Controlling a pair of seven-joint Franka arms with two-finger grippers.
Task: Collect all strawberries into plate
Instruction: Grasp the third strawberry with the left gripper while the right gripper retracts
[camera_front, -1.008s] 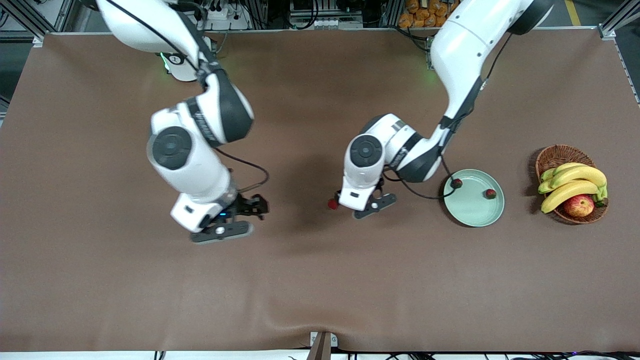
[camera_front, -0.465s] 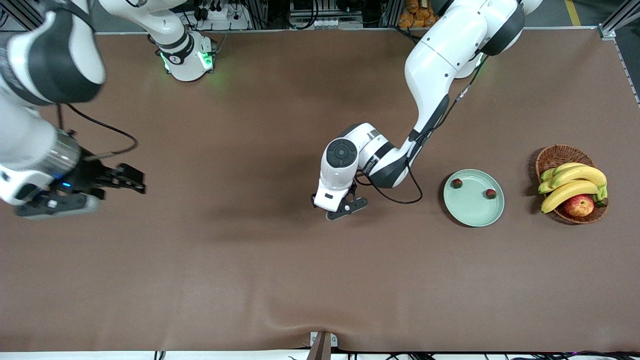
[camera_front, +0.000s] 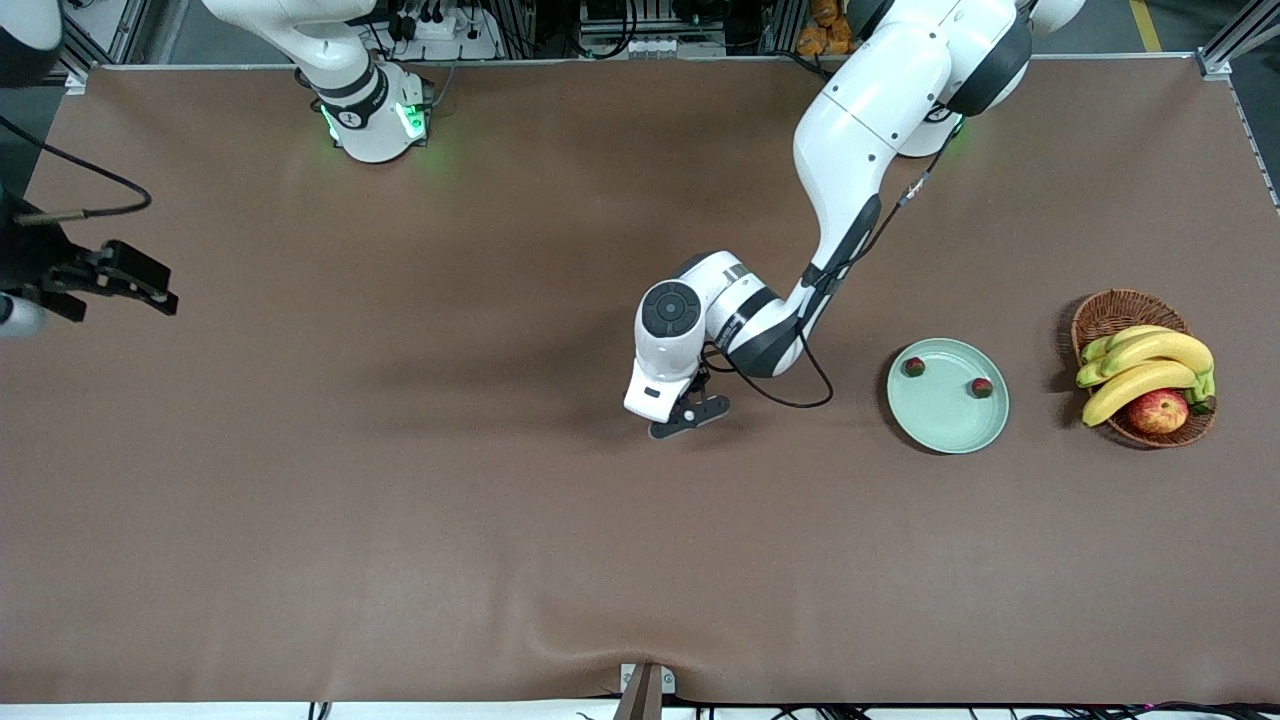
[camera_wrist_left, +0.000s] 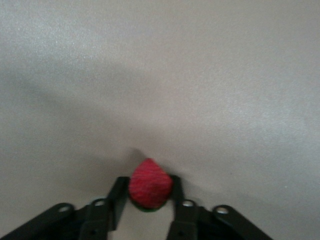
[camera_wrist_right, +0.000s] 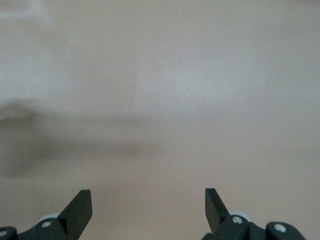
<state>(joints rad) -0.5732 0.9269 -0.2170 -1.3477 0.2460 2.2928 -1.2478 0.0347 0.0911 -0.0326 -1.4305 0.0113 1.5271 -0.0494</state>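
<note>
Fingers of the left gripper (camera_wrist_left: 150, 192) pinch one strawberry (camera_wrist_left: 150, 183) low over the brown table (camera_front: 400, 520); two strawberries (camera_front: 914, 367) lie in the plate (camera_front: 945, 420). The right gripper (camera_wrist_right: 148, 205) waits wide apart over its end. No readable writing.

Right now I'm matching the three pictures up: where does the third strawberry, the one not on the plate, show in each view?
Front view: not visible; the left arm's wrist hides it, mid-table, with the plate toward the left arm's end.
Left wrist view: third strawberry sits between the left pincer fingers, just above the brown mat.
Right wrist view: not in it; only the mat and the open right pincer.
Shared landmark: the left pincer.
</note>
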